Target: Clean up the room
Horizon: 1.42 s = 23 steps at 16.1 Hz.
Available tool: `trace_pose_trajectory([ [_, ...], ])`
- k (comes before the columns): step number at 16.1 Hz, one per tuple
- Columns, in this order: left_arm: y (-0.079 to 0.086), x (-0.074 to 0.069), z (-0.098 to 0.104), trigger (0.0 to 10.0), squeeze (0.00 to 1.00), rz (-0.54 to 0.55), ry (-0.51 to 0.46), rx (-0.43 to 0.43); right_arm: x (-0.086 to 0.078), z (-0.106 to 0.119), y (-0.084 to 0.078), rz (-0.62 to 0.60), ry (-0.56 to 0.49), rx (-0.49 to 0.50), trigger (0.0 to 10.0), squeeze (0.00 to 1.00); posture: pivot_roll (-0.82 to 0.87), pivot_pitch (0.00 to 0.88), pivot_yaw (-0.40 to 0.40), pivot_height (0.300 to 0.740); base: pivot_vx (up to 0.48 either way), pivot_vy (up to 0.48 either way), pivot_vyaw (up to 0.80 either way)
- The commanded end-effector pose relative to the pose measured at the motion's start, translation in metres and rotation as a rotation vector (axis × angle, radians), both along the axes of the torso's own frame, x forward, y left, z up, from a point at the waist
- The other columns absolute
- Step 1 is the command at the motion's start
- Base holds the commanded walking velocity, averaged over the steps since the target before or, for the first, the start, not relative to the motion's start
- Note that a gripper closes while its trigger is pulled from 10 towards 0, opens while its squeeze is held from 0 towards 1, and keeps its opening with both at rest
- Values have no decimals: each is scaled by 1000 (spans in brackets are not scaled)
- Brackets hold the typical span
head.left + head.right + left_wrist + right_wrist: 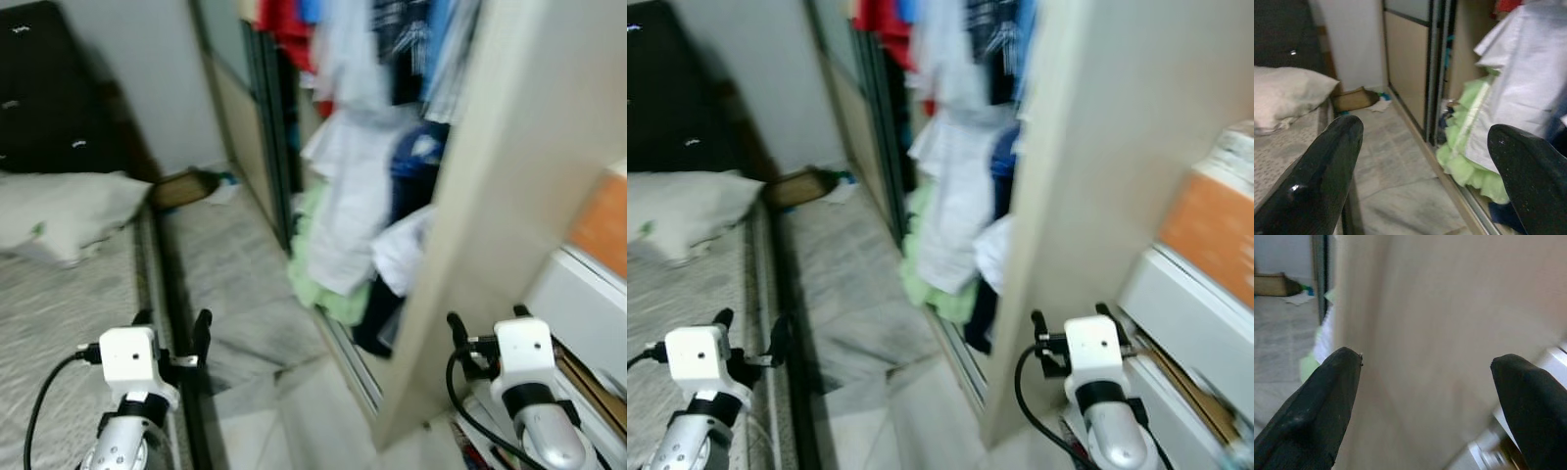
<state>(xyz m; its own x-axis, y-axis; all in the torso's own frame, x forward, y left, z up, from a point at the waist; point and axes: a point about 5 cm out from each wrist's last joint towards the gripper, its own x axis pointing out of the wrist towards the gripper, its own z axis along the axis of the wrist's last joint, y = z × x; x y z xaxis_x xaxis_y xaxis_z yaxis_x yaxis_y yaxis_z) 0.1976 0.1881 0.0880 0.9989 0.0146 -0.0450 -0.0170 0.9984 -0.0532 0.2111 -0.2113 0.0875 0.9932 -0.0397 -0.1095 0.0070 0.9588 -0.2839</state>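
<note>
Left gripper: we see it raised low over the edge of the bed, fingers spread apart with nothing between them. In its wrist view the two black fingers frame the floor and the wardrobe opening.

Right gripper: we see it held up beside the beige wardrobe side panel, fingers parted and empty. Its wrist view looks straight at that panel, close up.

Wardrobe: open, with a sliding door pushed back toward the far wall. Hanging clothes in red, white and blue fill the upper part.

Spilled clothes: a white garment and a light green one bulge out of the wardrobe down to the track at the floor; a dark item lies just beside them at the bottom.

Floor: grey marbled tile. A brown basket or bag sits by the far wall, with a small white and teal scrap just beside it.

Bed: a pale pillow rests on it, below a dark headboard.

Right edge: a white unit with an orange box on top; details blurred.
</note>
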Motion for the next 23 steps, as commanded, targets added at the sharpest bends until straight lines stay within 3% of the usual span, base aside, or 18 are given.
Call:
trace_pose_trajectory([
  [1, 1, 1, 1, 10000, 0, -1, 5, 7, 1, 3, 5, 29, -9, -10, 10000, 0, -165, 0, 33, 740, 0, 0, 800],
  [16, -7, 3, 1, 10000, 0, -14, -1, -1, 6, 3, 6, 63, 1, -27, 10000, 0, -158, 0, 18, 740, 0, 0, 800],
  [23, -8, 6, 0, 10000, 0, -18, -4, 9, 11, 3, 10, 81, -10, -17, 10000, 0, -155, 0, 17, 740, 0, 0, 0],
])
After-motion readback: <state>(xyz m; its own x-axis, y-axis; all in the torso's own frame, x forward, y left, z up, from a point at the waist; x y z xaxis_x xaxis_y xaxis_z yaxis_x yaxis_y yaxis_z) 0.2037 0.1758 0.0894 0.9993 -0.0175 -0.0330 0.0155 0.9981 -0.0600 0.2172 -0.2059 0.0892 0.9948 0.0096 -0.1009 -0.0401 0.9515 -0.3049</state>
